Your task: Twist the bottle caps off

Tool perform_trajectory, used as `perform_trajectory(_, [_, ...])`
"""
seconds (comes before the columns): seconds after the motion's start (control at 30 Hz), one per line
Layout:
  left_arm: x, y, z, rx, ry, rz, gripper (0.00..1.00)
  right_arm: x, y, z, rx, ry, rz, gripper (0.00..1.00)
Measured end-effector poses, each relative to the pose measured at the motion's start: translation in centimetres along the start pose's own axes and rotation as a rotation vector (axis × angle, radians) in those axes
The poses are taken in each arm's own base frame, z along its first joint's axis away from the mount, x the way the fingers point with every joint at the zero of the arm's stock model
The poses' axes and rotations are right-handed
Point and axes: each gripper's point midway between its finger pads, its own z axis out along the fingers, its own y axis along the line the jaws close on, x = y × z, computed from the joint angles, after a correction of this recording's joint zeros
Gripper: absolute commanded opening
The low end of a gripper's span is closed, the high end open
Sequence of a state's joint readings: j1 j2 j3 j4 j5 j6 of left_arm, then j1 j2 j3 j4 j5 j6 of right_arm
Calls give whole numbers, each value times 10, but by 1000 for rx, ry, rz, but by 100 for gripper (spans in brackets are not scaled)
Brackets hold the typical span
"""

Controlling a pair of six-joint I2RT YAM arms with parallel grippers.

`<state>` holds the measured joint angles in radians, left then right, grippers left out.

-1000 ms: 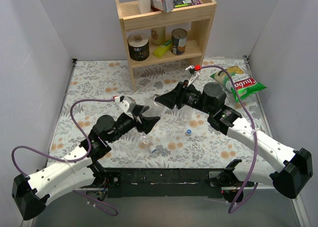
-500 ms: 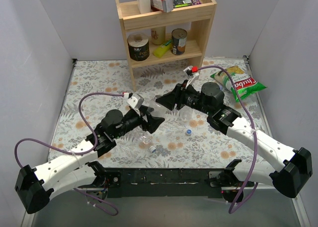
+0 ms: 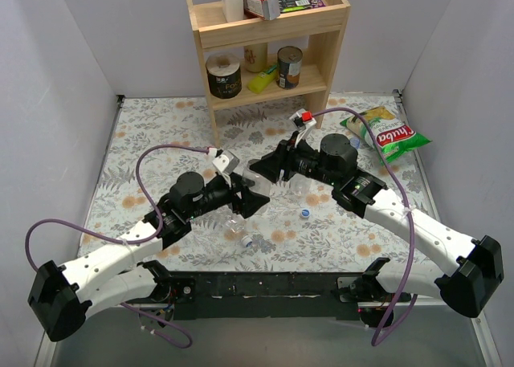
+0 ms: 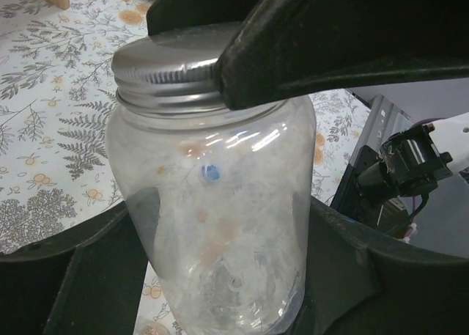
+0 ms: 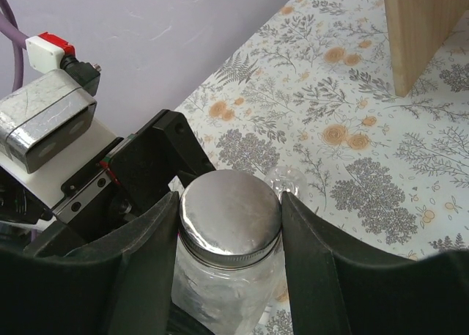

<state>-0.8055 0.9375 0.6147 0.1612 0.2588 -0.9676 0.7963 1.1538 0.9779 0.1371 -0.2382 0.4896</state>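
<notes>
A colourless wide-mouthed bottle [image 4: 220,225] with a silver cap [image 4: 172,67] is held up between both arms above the table [image 3: 255,181]. My left gripper [image 4: 220,284] is shut on the bottle's lower body, one finger on each side. My right gripper [image 5: 229,203] is shut on the silver cap [image 5: 231,218], with its fingers [image 5: 322,262] pressed against the rim. In the top view, the left gripper [image 3: 250,197] and right gripper [image 3: 262,168] meet at mid-table. A blue cap [image 3: 305,212] lies loose on the table.
Another clear bottle [image 3: 299,184] stands just right of the grippers, and one lies near the front [image 3: 234,226] beside a small cap [image 3: 247,242]. A wooden shelf [image 3: 269,54] with tin cans and a yellow bottle is at the back. A chips bag [image 3: 385,134] is at the right.
My left arm has moved right and forward with the bottle. My right gripper has moved slightly down, and the two grippers are now close together at the bottle.
</notes>
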Motion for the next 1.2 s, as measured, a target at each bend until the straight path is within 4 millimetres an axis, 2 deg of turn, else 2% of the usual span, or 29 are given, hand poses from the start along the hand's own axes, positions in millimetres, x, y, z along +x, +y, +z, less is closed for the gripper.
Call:
perform_trajectory(0.03, [0, 1, 0, 2, 1, -5, 56, 0, 0, 0, 0, -1, -1, 1])
perform_trajectory(0.17, [-4, 2, -2, 28, -4, -26, 45, -3, 2, 0, -9, -11, -5, 1])
perform_trajectory(0.27, [-9, 0, -3, 67, -14, -37, 42, -7, 5, 0, -25, -23, -14, 1])
perform_trajectory(0.63, [-14, -22, -10, 256, -24, -34, 37, -14, 18, -16, -242, -10, -58, 1])
perform_trajectory(0.87, [-11, -48, -21, 426, -10, -23, 37, -7, 43, -36, -469, 42, -128, 1])
perform_trajectory(1.0, [-9, -57, -26, 487, 3, -21, 38, -6, 51, -42, -530, 57, -179, 1])
perform_trajectory(1.03, [-8, -58, -26, 492, 7, -24, 38, -6, 52, -43, -535, 59, -190, 5])
perform_trajectory(1.07, [-8, -58, -27, 492, 10, -27, 38, -7, 53, -43, -541, 60, -200, 22])
perform_trajectory(1.13, [-7, -58, -27, 496, 12, -24, 38, -9, 55, -43, -539, 67, -209, 36])
perform_trajectory(1.2, [-6, -54, -25, 472, 11, -25, 38, -10, 55, -44, -535, 73, -206, 63])
